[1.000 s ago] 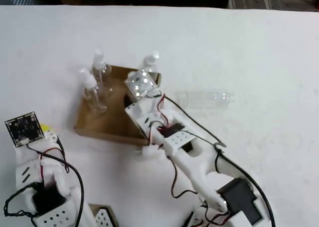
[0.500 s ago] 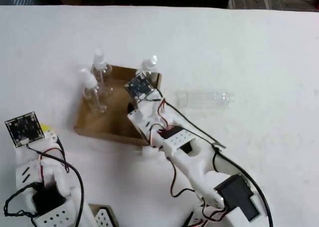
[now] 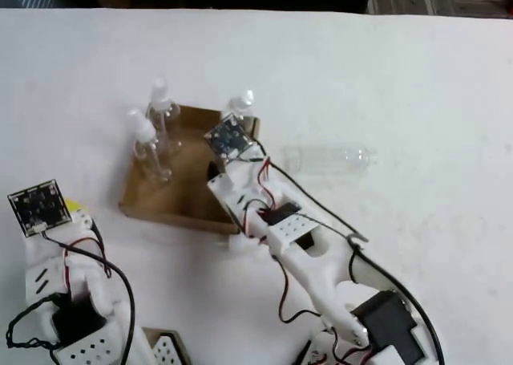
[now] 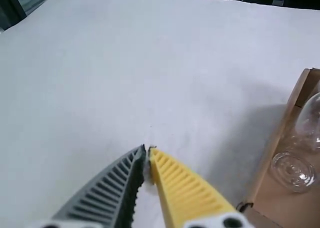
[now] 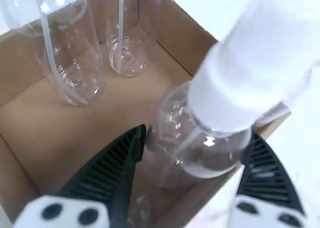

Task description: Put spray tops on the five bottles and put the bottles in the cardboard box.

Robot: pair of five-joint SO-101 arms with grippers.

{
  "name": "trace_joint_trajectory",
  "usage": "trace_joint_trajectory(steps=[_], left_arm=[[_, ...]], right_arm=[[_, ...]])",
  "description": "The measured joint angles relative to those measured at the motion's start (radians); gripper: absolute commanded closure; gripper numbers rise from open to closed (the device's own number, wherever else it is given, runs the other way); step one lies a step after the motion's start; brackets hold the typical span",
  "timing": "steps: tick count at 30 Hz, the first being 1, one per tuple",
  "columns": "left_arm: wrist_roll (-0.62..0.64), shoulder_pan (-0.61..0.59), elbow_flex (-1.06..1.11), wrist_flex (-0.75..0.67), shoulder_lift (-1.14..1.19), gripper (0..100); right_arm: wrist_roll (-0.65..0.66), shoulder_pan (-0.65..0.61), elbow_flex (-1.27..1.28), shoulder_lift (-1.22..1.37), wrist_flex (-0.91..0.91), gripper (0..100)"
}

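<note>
Right now the right pincer (image 5: pixel 197 135) is clamped on a clear bottle (image 5: pixel 195 163), with one black jaw against each side of its shoulder. The bottle's white spray top (image 5: pixel 250 77) rises from between the jaws toward the wrist. Under the jaw tips lies the brown floor of the cardboard box (image 5: pixel 75 133), so the gripped bottle hangs tilted inside the box, close to a corner wall. Past the tips, deeper in the box, two more bottles (image 5: pixel 70 52) (image 5: pixel 125 32) stand upright side by side, each with a thin tube inside. Seen from above, a topless bottle (image 3: pixel 329 158) lies on its side on the white table (image 3: pixel 401 76), outside the box and apart from this pincer. The left pincer (image 4: pixel 148 150) has its grey and yellow jaws together, tips meeting over bare table; the box wall stands near, on the yellow jaw's side
</note>
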Motion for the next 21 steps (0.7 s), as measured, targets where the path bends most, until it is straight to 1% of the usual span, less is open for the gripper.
trace_joint_trajectory(steps=[3, 7, 21], left_arm=[[0.000, 0.000, 0.000, 0.000, 0.000, 98], [0.000, 0.000, 0.000, 0.000, 0.000, 98], [0.000, 0.000, 0.000, 0.000, 0.000, 98]], right_arm=[[0.000, 0.000, 0.000, -0.008, 0.003, 73.6], [0.000, 0.000, 0.000, -0.008, 0.012, 68.8], [0.000, 0.000, 0.002, -0.037, 0.021, 68.4]])
